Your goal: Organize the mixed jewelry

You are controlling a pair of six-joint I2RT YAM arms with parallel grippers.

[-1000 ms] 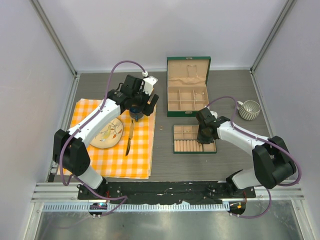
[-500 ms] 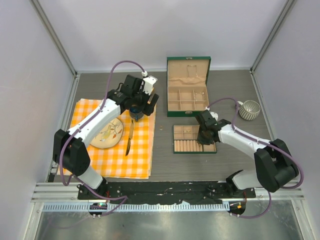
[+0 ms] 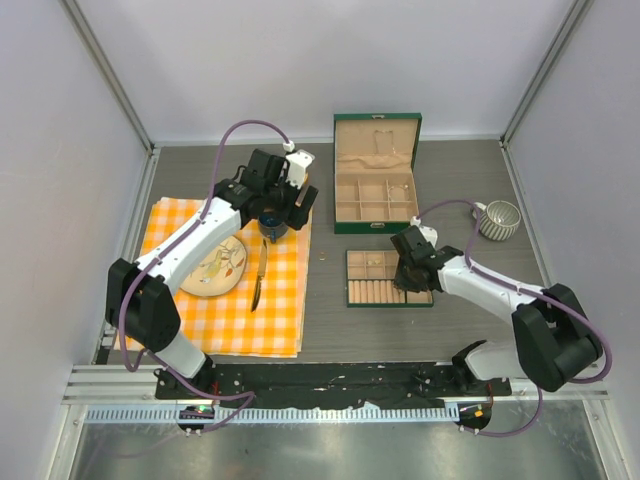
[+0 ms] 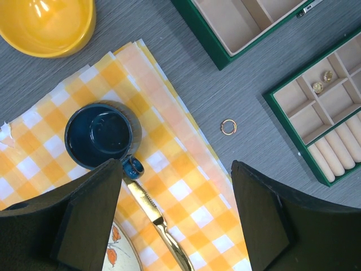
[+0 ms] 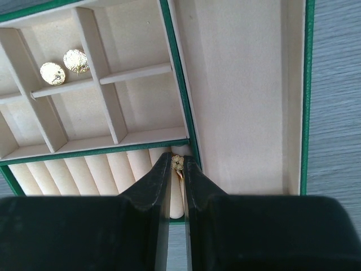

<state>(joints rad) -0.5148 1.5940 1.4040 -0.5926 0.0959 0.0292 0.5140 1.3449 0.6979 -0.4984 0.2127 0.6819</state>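
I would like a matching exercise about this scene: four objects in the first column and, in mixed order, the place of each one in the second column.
Objects
1. small gold ring
2. pair of gold earrings
3. blue cup
4. flower-shaped gold piece

Places
A. on the checked cloth
B. between the fingertips of the right gripper
C. on the bare table, between the cloth and the green tray
D. in a compartment of the green tray

Pairs: 1-C, 2-D, 3-A, 4-B

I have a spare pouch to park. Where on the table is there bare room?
Bare table lies in front of the green tray, toward the near edge, and in the strip between the checked cloth and that tray, holding only a small ring. The cloth's far end is crowded: blue cup, knife, plate, left gripper.
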